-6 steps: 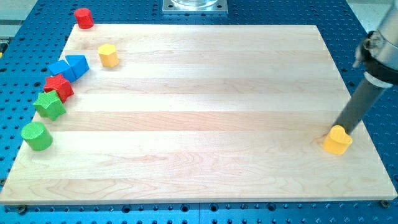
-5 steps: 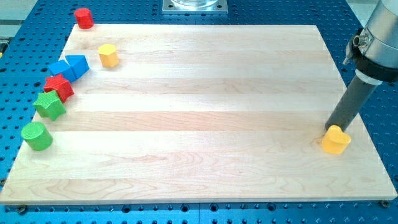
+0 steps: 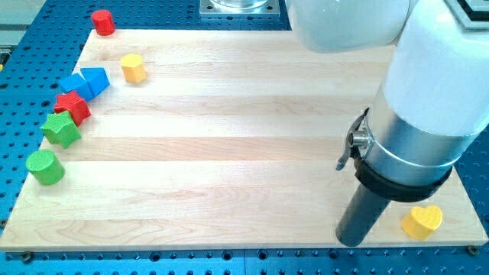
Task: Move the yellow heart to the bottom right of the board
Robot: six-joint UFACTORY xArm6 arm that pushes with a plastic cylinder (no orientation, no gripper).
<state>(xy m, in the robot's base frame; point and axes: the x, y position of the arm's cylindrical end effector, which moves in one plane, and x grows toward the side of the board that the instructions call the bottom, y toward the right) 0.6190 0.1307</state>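
The yellow heart (image 3: 422, 221) lies flat at the bottom right corner of the wooden board (image 3: 229, 137). My tip (image 3: 350, 241) rests on the board near its bottom edge, to the left of the heart and apart from it. The white arm body fills the view's upper right above the rod.
Along the board's left edge sit a red cylinder (image 3: 102, 22), a yellow block (image 3: 134, 68), two blue blocks (image 3: 85, 82), a red block (image 3: 72, 106), a green star-like block (image 3: 61, 129) and a green cylinder (image 3: 44, 166). Blue perforated table surrounds the board.
The yellow heart has slid down toward the bottom right corner. My tip has moved from above the heart down and left to the board's bottom edge, and the arm now looms large.
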